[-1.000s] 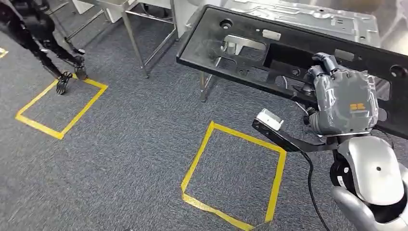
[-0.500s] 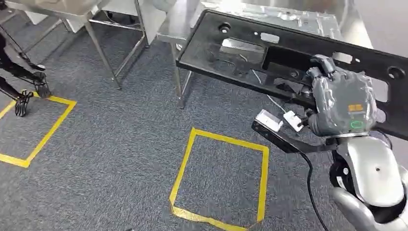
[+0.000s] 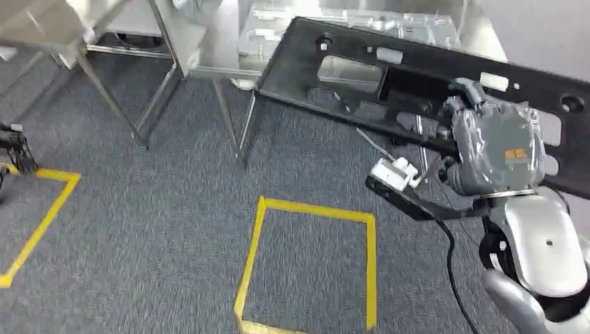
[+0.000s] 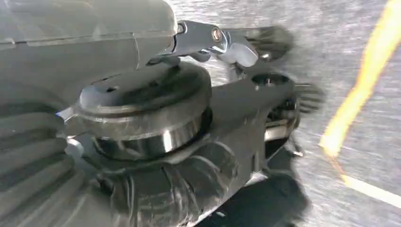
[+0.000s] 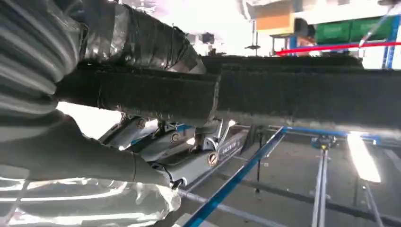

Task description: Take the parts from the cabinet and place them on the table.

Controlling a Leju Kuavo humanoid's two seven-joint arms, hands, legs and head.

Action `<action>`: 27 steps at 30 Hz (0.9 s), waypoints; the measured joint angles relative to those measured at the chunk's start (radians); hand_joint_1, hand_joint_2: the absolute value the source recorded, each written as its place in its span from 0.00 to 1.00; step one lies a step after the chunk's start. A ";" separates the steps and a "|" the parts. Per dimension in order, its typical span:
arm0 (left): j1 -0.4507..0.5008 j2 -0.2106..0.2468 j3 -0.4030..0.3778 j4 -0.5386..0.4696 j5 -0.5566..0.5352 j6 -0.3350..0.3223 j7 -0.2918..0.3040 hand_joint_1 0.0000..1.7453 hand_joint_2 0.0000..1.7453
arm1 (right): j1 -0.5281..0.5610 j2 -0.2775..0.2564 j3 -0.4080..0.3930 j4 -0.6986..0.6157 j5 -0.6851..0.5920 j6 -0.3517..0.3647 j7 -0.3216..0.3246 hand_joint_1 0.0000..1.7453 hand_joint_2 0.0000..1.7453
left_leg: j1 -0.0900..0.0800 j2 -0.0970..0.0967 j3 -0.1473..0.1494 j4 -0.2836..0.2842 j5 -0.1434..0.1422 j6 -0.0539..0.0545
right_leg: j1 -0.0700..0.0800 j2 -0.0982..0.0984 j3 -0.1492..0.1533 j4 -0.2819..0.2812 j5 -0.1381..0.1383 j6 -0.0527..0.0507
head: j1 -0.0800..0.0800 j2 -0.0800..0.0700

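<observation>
Item: long black panel [image 3: 389, 69], upper right of frame, gripped by right hand [image 3: 495, 142]. Left hand [image 4: 142, 156]: open, empty. Handling: keep panel level, clear of steel table [image 3: 209, 69] legs.

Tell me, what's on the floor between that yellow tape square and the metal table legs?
Bare grey carpet in the head view, between the yellow tape square and table legs.
</observation>
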 joint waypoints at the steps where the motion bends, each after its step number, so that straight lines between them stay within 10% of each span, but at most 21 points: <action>1: -0.002 0.000 0.000 0.000 0.000 0.000 0.000 0.00 1.00 | -0.001 0.000 0.000 0.000 0.000 0.000 0.000 1.00 1.00 | 0.001 -0.009 -0.045 0.066 -0.004 -0.004 | -0.002 0.001 0.011 -0.004 -0.005 -0.002 | 0.000 0.000; 5: -0.011 0.000 -0.001 0.000 0.000 -0.003 -0.004 0.00 1.00 | 0.000 0.001 0.001 0.003 -0.005 0.000 -0.013 1.00 1.00 | 0.007 -0.011 -0.172 0.149 -0.145 -0.022 | -0.005 0.021 0.070 -0.013 -0.047 0.001 | 0.000 0.000; 7: -0.010 0.000 -0.002 0.000 0.000 -0.003 -0.004 0.00 1.00 | 0.000 0.001 0.003 0.005 -0.005 0.001 -0.019 1.00 1.00 | 0.010 -0.011 -0.160 0.044 -0.088 -0.025 | -0.007 0.030 0.107 -0.012 -0.074 0.007 | 0.000 0.000; 9: -0.006 0.000 -0.002 0.000 0.000 -0.003 -0.003 0.00 1.00 | 0.001 0.000 0.006 0.007 -0.001 0.003 -0.022 1.00 1.00 | 0.016 -0.014 -0.144 -0.090 0.089 -0.026 | -0.007 0.038 0.121 -0.010 -0.098 0.017 | 0.000 0.000; 13: -0.013 0.000 -0.003 0.000 -0.001 -0.006 0.001 0.00 1.00 | 0.000 -0.001 0.019 0.017 -0.005 0.013 -0.034 1.00 1.00 | 0.008 -0.013 -0.126 -0.100 0.085 0.016 | -0.002 0.049 0.157 0.012 -0.127 0.043 | -0.001 0.000; 15: -0.014 -0.002 -0.005 0.000 -0.002 -0.006 0.002 0.00 1.00 | -0.007 -0.001 0.026 0.022 -0.017 0.014 -0.037 1.00 1.00 | 0.012 -0.013 -0.094 -0.107 0.084 0.031 | -0.005 0.030 0.139 0.059 -0.130 0.049 | 0.000 0.000; 18: -0.012 -0.001 -0.006 0.000 -0.007 -0.006 0.002 0.00 1.00 | -0.019 -0.003 0.037 0.039 -0.036 0.014 -0.048 1.00 1.00 | 0.012 -0.013 -0.072 -0.109 0.065 0.037 | -0.005 0.019 0.000 0.261 -0.192 0.059 | 0.000 0.000; 20: -0.010 -0.001 -0.015 0.000 -0.013 -0.006 0.000 0.00 1.00 | -0.026 -0.003 0.051 0.058 -0.043 0.013 -0.054 1.00 1.00 | 0.012 -0.015 -0.050 -0.109 0.045 0.037 | -0.005 0.018 -0.065 0.299 -0.241 0.062 | 0.001 0.000; 22: -0.009 -0.001 -0.020 0.000 -0.013 -0.006 0.000 0.00 1.00 | -0.038 -0.003 0.065 0.071 -0.047 0.013 -0.061 1.00 1.00 | 0.012 -0.015 -0.019 -0.110 0.023 0.035 | -0.005 0.016 -0.061 0.207 -0.185 0.055 | 0.001 0.000; 24: -0.005 -0.001 -0.021 0.000 -0.013 -0.007 0.000 0.00 1.00 | -0.051 -0.003 0.075 0.081 -0.047 0.012 -0.063 1.00 1.00 | 0.012 -0.015 0.000 -0.113 -0.001 0.029 | -0.003 0.006 -0.026 0.045 -0.028 0.047 | 0.001 0.000; 27: -0.006 0.000 -0.022 0.000 -0.014 -0.007 -0.002 0.00 1.00 | -0.061 -0.003 0.088 0.096 -0.050 0.011 -0.064 1.00 1.00 | 0.006 -0.016 0.029 -0.127 -0.022 0.009 | 0.006 0.005 -0.004 0.032 -0.027 0.035 | 0.003 0.000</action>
